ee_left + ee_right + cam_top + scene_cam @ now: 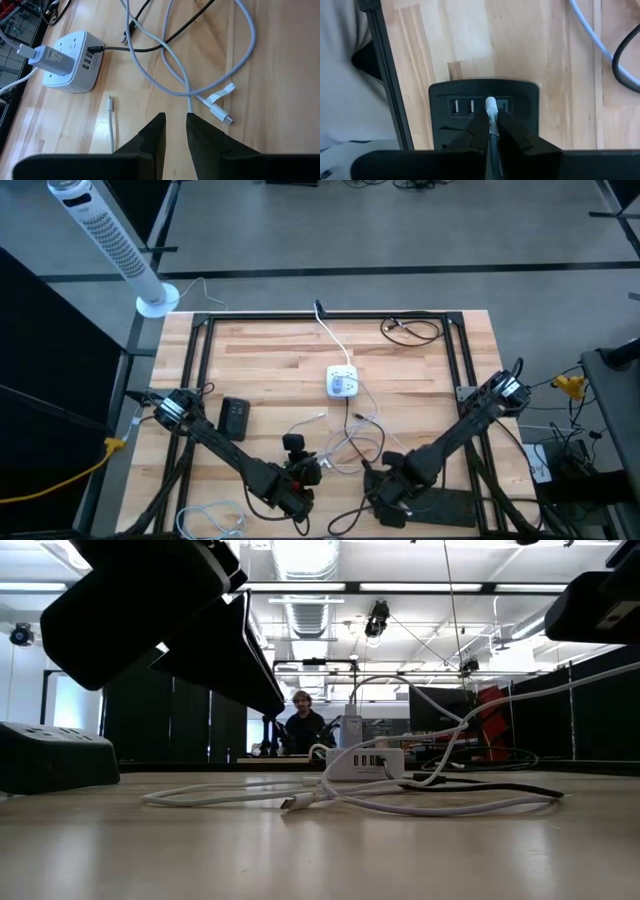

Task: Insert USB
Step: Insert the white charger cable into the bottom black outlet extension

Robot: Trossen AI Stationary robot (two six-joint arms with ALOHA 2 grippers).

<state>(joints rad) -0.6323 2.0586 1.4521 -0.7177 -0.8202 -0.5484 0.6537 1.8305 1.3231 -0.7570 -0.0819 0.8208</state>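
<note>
— What do we see beyond the wooden table (270, 350)?

— A white tower fan (105, 235) stands on the grey floor off its far left corner, and a yellow cable (60, 477) trails across the floor on the left.

— And in the room behind?

— We see a person (303, 724) sitting far back, under long ceiling lights (425, 587), with dark partitions on both sides.

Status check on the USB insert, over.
Right gripper shut on white USB plug, tip at black hub ports. Left gripper slightly open, empty, above loose cables. Nothing blocking.
</note>
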